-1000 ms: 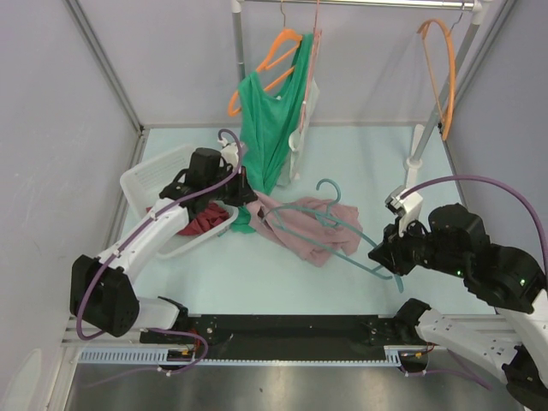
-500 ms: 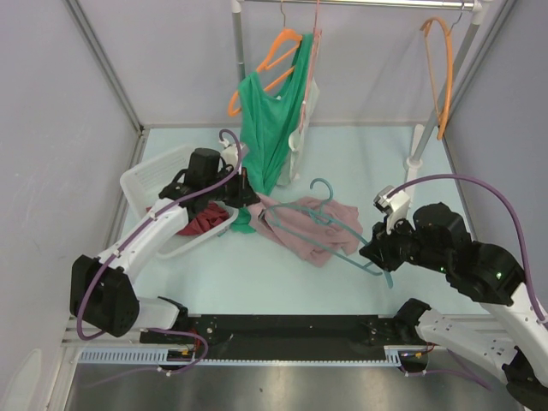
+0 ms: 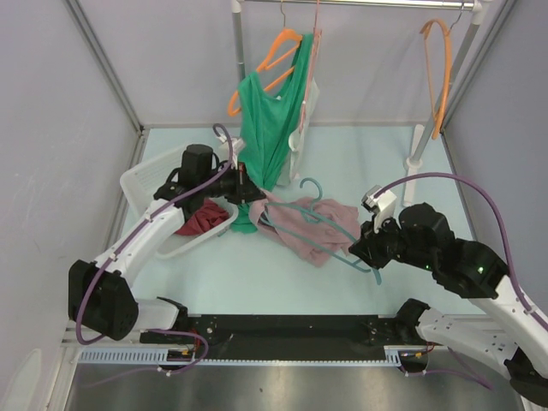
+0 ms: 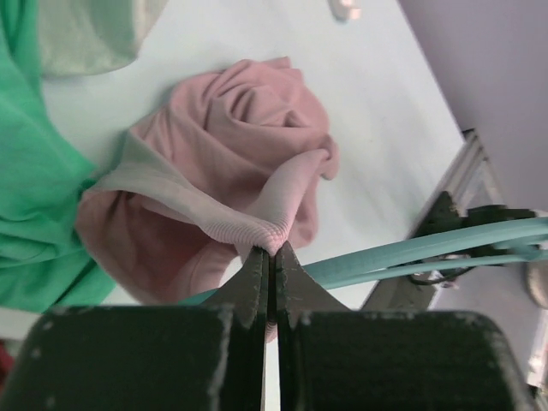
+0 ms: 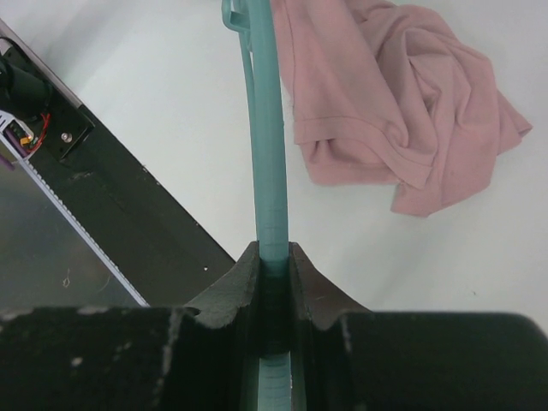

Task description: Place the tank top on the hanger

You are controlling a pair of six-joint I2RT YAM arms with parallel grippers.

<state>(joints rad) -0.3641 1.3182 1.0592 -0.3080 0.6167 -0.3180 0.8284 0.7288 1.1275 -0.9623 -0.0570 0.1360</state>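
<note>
The pale tabletop (image 3: 377,163) carries the work between the two arms. The pink tank top (image 3: 318,229) lies crumpled on it. From the left gripper (image 4: 270,251) the heap spreads out ahead, and from the right gripper (image 5: 272,253) it sits ahead and off to the right.

The teal hanger (image 5: 267,128) is the link between them. Its long axis runs straight out from the right gripper's fingertips, past the near edge of the fabric, toward the left gripper. In the left wrist view its bars pass just beside and below the closed fingertips there. I cannot tell whether the far end is already inside the fabric.

The left gripper is pinched tight on a lifted fold of the tank top's edge and holds it up off the heap. The right gripper is clamped on one end of the hanger's bar.

By my reading, the coming move turns on that alignment. The free end of the hanger must travel along its own axis into the opening under the raised fold, so the right arm steers while the left arm, the one right at the cloth, holds the opening up.
</note>
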